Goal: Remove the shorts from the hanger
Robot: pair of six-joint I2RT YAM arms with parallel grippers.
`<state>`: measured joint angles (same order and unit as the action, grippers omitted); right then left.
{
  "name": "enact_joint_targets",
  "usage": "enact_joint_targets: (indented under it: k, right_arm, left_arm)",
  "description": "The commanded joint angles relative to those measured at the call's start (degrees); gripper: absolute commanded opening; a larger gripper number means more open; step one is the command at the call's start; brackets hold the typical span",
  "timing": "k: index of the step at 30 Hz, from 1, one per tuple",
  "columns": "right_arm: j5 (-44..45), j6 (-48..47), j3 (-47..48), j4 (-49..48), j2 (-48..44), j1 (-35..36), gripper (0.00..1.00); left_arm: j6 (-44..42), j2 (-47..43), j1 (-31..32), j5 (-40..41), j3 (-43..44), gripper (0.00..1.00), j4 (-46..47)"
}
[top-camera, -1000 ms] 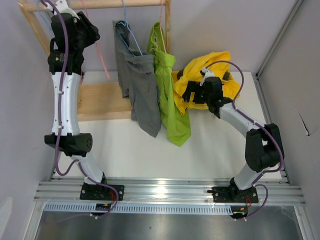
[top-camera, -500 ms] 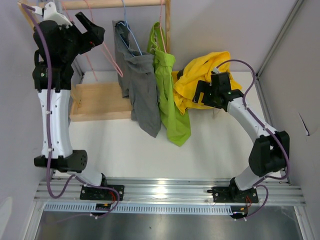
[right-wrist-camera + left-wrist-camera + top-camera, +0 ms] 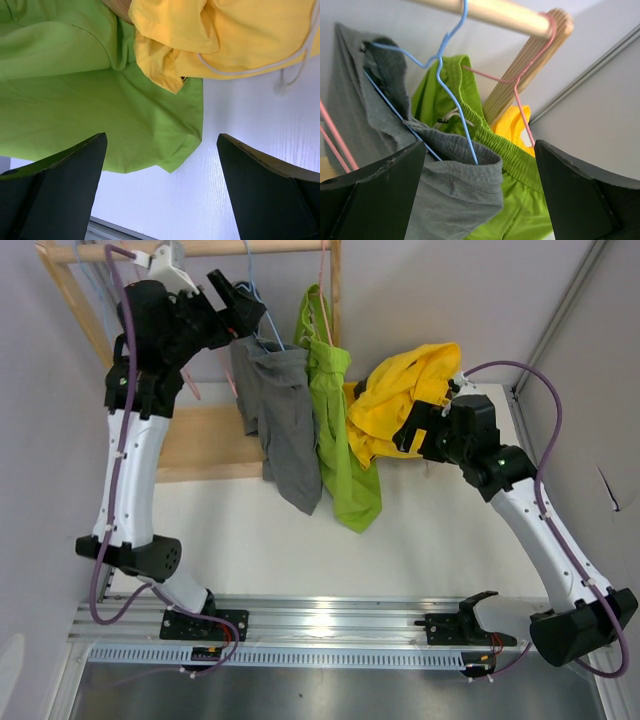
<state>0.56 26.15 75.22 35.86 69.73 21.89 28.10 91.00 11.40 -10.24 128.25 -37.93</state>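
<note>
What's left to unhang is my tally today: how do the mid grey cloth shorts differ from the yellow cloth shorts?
The mid grey cloth shorts hang full length on a blue wire hanger; the yellow cloth shorts lie bunched on the white table. The open left gripper faces the grey pair, the open right gripper sits near the yellow. Both are ungripped.

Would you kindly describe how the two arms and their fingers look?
The left arm and right arm share white tubular links, bulky black joints and black bases. A purple cable loops along each. Their fingers are broad, flat, matte black wedges.
</note>
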Motion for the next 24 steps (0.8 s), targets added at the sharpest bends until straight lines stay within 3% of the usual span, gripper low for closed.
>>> enact_joint_targets:
  k: [1,11,18,21,22,24]
  right_arm:
    - [1.90,0.13,0.19,2.28,-2.75,-0.27,0.99]
    - [1.55,-1.72,1.33,3.87,-5.66,-1.32,0.99]
    - [0.59,-2.42,-1.48,1.59,-5.58,-1.85,0.99]
    - [0.59,-2.69,-2.27,1.32,-5.31,-1.85,0.99]
    - [0.50,-2.77,-3.05,0.71,-5.40,-1.94,0.99]
    - [0.41,-2.69,-3.68,0.27,-5.40,-1.94,0.99]
  left_arm:
    - [1.08,3.73,1.78,1.45,0.25,0.95,1.46]
    - [2.66,12.78,3.10,3.56,5.68,0.93,2.86]
    - [3.72,17.19,3.98,3.65,7.90,0.84,5.50]
    - [4.16,17.98,4.07,3.82,8.86,0.64,6.38]
    - [4.25,18.51,4.07,3.82,9.12,0.44,6.38]
    - [4.42,18.69,4.16,4.26,9.83,0.26,6.03]
